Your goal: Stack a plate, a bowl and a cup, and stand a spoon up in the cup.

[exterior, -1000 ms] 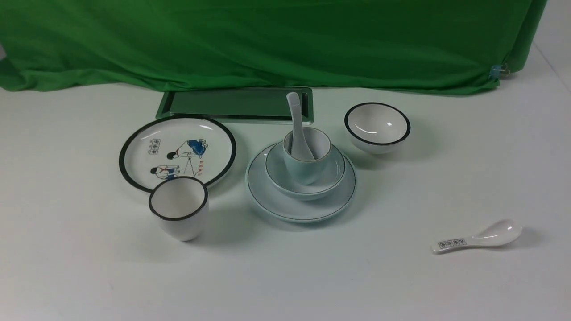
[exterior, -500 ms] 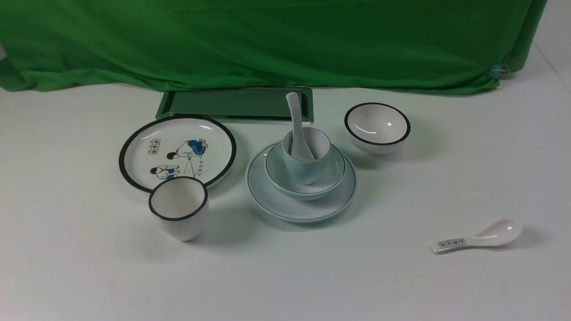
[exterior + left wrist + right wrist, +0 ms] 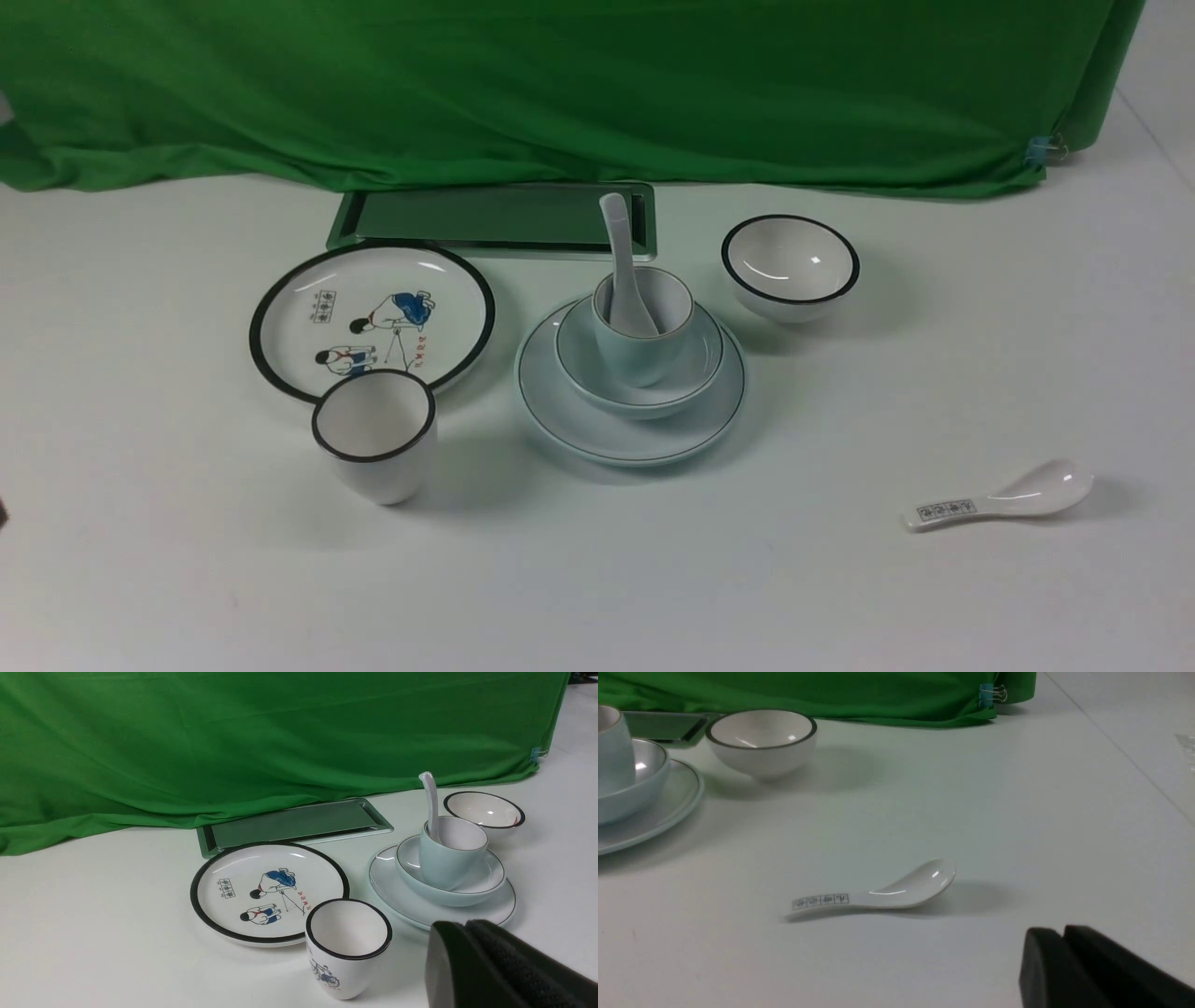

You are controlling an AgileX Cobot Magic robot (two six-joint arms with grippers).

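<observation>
Both tools empty; spoon (image 3: 621, 257) stands near-upright in cup (image 3: 642, 338).

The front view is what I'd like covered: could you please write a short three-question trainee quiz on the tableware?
1. True or false: the spoon stands in the cup.
2. What sits directly under the cup? A) plate B) bowl C) tray
3. Fill in: the patterned spoon lies on the ____.

Key: 1 true; 2 B; 3 table.
</observation>
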